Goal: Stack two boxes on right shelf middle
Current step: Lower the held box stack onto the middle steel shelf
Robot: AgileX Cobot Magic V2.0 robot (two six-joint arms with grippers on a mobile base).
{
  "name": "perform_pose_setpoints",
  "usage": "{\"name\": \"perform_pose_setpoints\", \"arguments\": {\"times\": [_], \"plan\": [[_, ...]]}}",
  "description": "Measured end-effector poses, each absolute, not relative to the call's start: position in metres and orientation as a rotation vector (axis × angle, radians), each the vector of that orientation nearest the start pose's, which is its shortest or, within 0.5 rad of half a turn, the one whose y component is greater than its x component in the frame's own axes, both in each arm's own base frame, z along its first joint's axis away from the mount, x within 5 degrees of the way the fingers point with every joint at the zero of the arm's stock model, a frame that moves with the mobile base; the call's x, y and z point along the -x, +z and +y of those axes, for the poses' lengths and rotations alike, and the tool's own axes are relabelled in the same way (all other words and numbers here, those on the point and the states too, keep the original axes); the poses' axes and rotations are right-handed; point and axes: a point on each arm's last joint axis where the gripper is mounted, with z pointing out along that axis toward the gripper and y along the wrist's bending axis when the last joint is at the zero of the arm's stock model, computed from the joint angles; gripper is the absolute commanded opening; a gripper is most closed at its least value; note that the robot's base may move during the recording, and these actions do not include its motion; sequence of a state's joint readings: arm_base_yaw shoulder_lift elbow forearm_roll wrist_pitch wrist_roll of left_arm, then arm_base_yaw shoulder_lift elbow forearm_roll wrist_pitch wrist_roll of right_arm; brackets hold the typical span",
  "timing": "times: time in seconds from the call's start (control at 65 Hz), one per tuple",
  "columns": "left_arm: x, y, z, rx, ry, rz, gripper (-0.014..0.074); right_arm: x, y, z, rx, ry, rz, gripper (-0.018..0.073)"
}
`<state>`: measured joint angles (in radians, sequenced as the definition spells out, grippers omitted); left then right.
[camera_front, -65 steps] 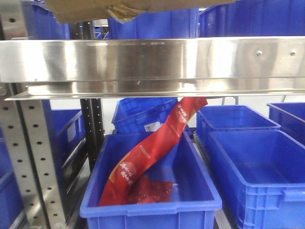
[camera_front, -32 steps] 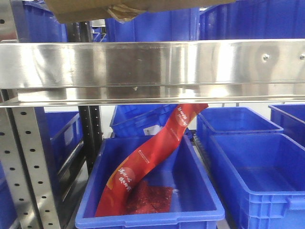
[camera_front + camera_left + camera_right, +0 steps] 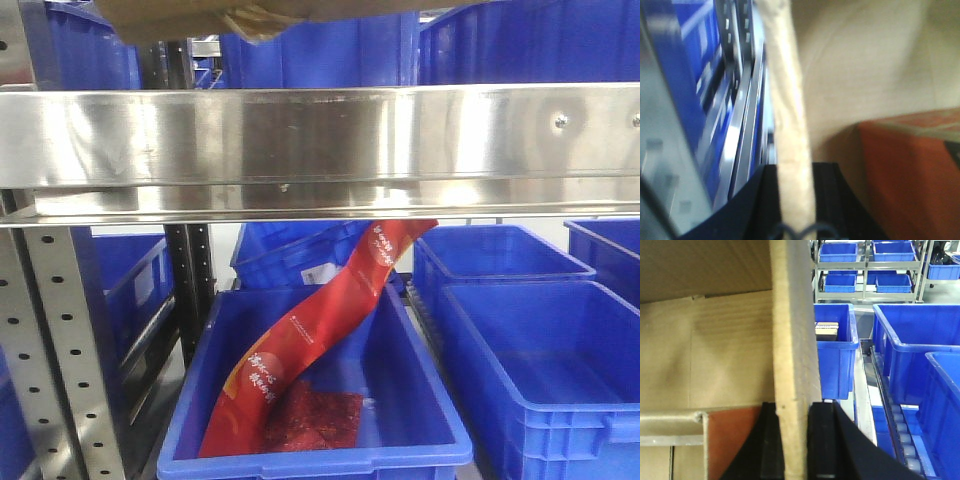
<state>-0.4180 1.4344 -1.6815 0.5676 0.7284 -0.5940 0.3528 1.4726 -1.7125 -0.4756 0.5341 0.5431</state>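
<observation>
Blue bins (image 3: pixel 834 347) on racks behind. Left gripper (image 3: pixel 796 200) and right gripper (image 3: pixel 792 440) each clamped on an upright cardboard wall of the box (image 3: pixel 705 340), black pads pressed to both faces of the edge. Brown underside of that box (image 3: pixel 200 18) seen just above the steel shelf (image 3: pixel 320 135) rail, over a red strip (image 3: pixel 300 340) lying in a lower bin (image 3: pixel 420 400).
</observation>
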Motion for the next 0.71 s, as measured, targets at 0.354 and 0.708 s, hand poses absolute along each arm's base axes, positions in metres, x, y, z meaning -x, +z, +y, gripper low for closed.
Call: {"name": "perform_pose_setpoints", "arguments": {"times": [0.354, 0.708], "plan": [[-0.311, 0.478, -0.097, -0.004, -0.053, 1.849, -0.0111, -0.327, 0.473, 0.093, -0.018, 0.080, 1.880, -0.0153], [-0.336, 0.454, -0.092, 0.038, -0.048, 1.931, -0.0111, -0.353, 0.444, 0.103, -0.005, 0.065, 1.958, -0.0153]]}}
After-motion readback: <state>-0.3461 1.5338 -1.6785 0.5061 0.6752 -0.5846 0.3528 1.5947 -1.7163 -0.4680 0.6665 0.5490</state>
